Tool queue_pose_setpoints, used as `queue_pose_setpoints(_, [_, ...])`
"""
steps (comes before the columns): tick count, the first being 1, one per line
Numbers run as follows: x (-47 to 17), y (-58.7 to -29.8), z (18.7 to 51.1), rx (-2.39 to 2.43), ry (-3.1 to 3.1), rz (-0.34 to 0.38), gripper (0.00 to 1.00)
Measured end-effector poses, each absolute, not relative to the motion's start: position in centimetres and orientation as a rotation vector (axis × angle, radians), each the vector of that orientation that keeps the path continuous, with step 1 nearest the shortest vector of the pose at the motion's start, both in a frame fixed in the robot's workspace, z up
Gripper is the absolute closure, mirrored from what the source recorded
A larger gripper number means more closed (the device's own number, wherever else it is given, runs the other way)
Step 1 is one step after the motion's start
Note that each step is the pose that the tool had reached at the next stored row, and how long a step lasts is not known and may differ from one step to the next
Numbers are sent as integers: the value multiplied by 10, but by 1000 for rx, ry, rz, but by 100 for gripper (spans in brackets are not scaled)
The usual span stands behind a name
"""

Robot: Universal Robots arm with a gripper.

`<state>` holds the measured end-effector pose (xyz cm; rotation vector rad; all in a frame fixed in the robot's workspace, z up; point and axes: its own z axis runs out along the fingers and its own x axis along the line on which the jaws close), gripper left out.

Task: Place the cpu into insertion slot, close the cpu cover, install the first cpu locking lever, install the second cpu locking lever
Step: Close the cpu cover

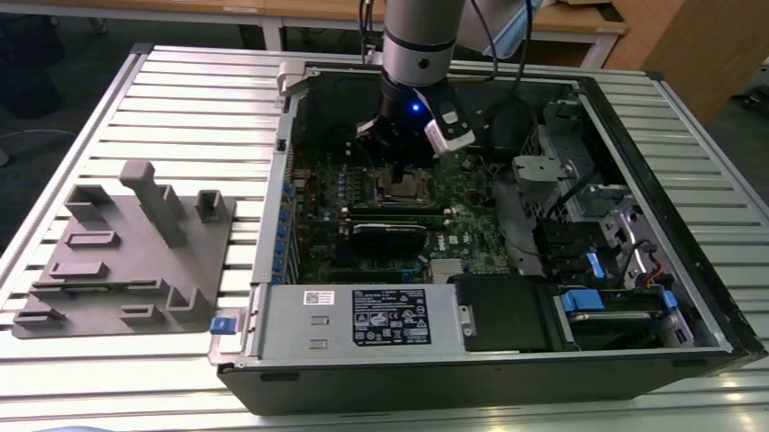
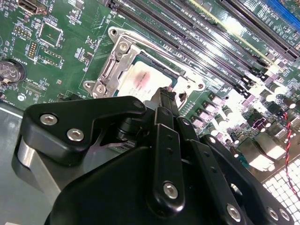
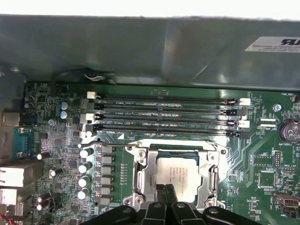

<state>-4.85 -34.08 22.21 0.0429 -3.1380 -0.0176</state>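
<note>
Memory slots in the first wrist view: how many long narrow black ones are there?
4 memory slots, in parallel rows between the case wall and the cpu: one nearest the wall, two in the middle, one nearest the cpu. None seems hidden.

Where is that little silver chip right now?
In the first wrist view the cpu lies in its socket on the green board, between the long black slots and the hand.

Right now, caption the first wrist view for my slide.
End effector, shut, at the edge of the cpu; cover lies down around it.
</note>
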Motion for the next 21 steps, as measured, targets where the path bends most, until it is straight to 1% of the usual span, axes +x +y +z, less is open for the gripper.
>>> queue_pose_setpoints(21, [-49, -341, 218, 43, -3138, -17, 89])
